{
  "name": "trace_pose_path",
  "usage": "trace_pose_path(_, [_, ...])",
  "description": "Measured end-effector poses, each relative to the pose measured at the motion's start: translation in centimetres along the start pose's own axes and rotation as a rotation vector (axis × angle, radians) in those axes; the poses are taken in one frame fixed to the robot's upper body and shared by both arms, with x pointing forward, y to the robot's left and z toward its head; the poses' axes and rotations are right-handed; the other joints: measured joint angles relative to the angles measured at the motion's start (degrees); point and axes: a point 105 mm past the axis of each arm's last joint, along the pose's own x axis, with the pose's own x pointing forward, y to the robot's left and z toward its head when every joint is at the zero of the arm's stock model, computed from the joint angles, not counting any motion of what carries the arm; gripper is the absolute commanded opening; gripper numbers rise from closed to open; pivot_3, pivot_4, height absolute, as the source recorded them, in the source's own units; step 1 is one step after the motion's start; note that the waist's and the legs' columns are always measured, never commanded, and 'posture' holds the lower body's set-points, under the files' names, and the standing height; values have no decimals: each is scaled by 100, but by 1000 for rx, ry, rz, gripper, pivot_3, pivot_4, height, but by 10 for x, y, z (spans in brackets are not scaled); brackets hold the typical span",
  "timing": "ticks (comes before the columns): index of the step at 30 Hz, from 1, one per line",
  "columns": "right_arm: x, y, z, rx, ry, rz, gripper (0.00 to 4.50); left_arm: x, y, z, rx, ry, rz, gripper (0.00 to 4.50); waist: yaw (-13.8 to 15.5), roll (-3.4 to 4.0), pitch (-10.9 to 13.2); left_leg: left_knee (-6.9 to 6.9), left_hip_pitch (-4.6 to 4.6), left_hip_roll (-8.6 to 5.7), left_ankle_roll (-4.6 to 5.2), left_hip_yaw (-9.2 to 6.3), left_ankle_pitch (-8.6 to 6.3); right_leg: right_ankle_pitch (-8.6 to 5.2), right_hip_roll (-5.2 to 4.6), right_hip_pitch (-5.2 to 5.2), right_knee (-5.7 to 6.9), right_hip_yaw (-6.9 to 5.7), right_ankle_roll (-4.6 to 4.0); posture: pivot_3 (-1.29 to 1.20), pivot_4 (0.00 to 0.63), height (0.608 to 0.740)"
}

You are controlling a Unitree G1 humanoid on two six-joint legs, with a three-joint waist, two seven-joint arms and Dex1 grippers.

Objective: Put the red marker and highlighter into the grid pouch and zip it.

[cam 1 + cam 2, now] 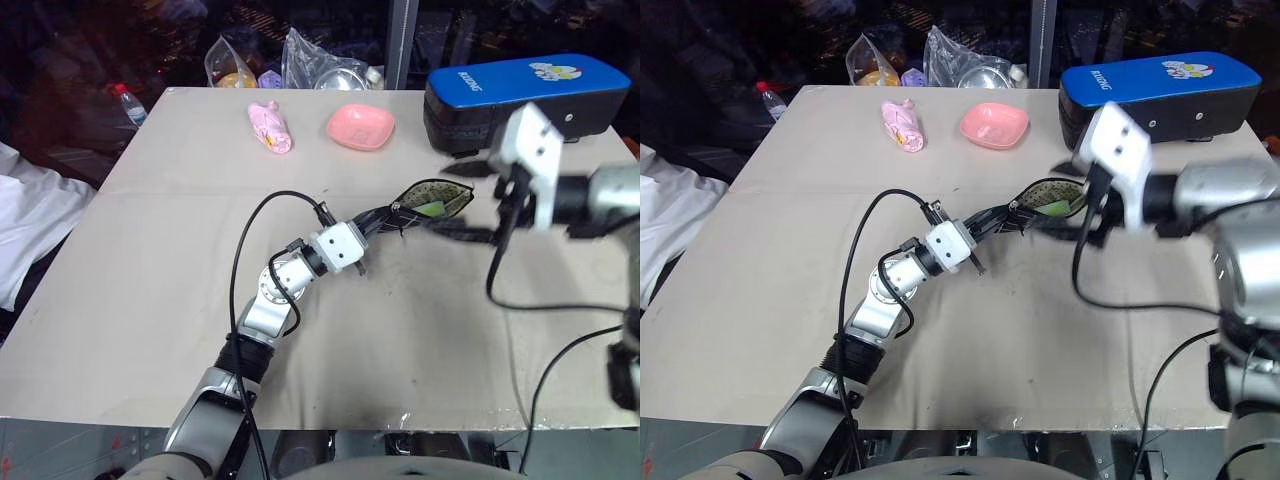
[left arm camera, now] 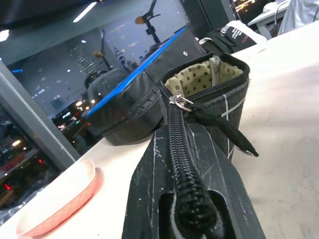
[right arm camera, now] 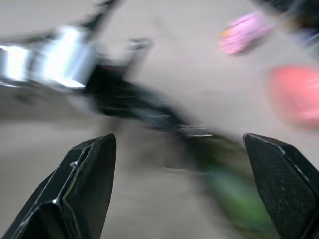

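Centre frame, the left gripper [image 1: 392, 216] pinches shut the soft, floppy grid pouch [image 1: 440, 198] by its zipper edge (highlighter [image 1: 430, 209] inside), right gripper [image 3: 182, 186] wide, empty.

My left gripper [image 1: 392, 214] is clamping the black grid-lined fabric pouch [image 1: 440, 199], blocking its near end. The big blue-topped black case [image 1: 525, 95] is crowding just behind. Bare beige tabletop [image 1: 150, 290] is lying free toward my left and front.
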Motion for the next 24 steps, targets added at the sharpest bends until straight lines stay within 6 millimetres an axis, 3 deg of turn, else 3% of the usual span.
trace_pose_path(2, [11,1,17,36,-185,-74,4122,0,-1,0,-7,0,-6,0,-12,0,-1,-3,2,-2,0,-9,0,0,13,1,3,-8,0,0,150,738])
trace_pose_path(4, [14,4,20,23,-260,-119,4122,1,-1,0,-21,2,-7,0,28,-2,-2,-4,-3,-3,-1,-15,0,-1,18,2,-4,-13,2,0,150,738])
trace_pose_path(11, [29,16,-39,135,-248,-247,4122,2,5,3,-65,4,16,0,14,-9,-3,-1,-5,-14,-6,-1,4,-6,13,3,-17,-11,11,0,150,738])
trace_pose_path(23, [46,0,-50,180,-358,-435,4122,0,4,2,-86,21,24,0,-70,-10,-3,-3,2,-6,-3,-5,2,-7,30,3,-10,-10,11,0,150,738])
trace_pose_path(24, [47,-1,-51,183,-359,-439,3885,0,4,2,-87,21,24,0,-72,-10,-3,-4,2,-6,-3,-5,2,-7,30,3,-10,-10,10,0,150,738])
